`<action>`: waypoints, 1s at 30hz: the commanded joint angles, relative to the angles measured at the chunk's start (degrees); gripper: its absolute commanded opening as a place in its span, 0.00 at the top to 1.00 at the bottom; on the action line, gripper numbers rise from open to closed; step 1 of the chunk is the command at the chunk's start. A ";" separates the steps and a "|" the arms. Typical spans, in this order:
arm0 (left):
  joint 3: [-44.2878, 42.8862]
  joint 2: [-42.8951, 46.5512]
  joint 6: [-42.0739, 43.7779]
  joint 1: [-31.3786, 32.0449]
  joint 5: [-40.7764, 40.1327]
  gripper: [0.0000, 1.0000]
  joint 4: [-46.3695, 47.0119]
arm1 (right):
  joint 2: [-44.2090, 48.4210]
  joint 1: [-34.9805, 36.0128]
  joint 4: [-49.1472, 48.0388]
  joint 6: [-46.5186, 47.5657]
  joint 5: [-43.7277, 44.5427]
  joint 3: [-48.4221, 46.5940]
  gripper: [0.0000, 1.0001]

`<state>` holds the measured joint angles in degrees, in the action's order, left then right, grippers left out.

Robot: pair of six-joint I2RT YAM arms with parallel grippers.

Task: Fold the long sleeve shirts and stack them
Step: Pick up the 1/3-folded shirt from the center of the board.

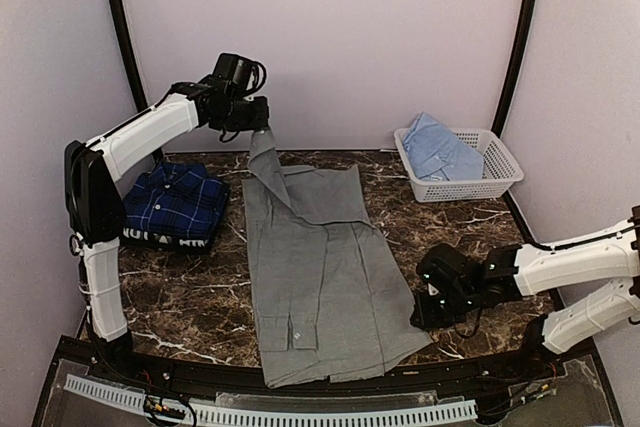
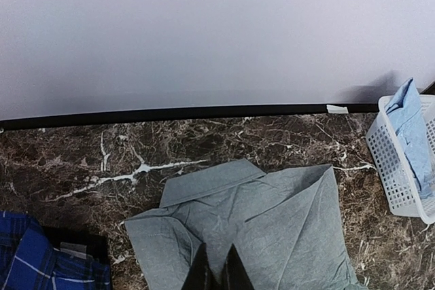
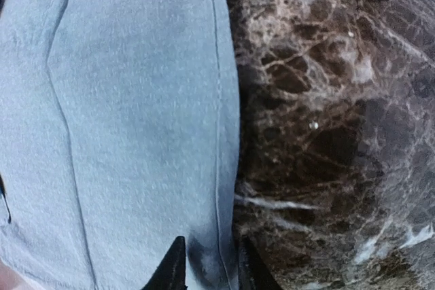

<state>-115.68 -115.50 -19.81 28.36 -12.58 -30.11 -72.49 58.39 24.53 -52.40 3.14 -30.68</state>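
At the far left, the plaid shirt (image 1: 175,205) lies folded, close to the left edge. It is dark blue, and under it is a black folded thing with white marks. A strip of bare tabletop lies between it and the grey shirt (image 1: 320,277).

The left hand (image 1: 262,129) is up in the air, near the back wall (image 1: 350,37). It is shut tight on one top corner of the grey shirt. The cloth hangs from it in a thin strip down to the tabletop.

The rest of the grey shirt lies flat in the middle, stretched from back to front. Its collar end is at the back. Its near end reaches the front edge of the tabletop.

Right of the grey shirt there is a wide patch of bare tabletop. The right hand (image 1: 425,315) is down low at the shirt's right edge, near the front. Its two fingers are a little apart, not squeezed shut. The sewn side edge of the shirt runs between them. I cannot tell if they touch the cloth.

At the back right corner sits the white basket (image 1: 495,172), close to the wall. The light blue shirt (image 1: 437,147) is bunched up inside it and pokes above the rim. The basket is well apart from the grey shirt.
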 commanded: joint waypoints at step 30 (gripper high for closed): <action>-8.13 4.12 1.70 -0.52 1.49 1.00 1.07 | 11.28 4.65 15.87 -9.20 3.86 1.82 1.00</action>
<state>-121.40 -115.61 -19.42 28.23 -10.50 -30.06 -62.35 61.98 33.34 -60.31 1.76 -25.87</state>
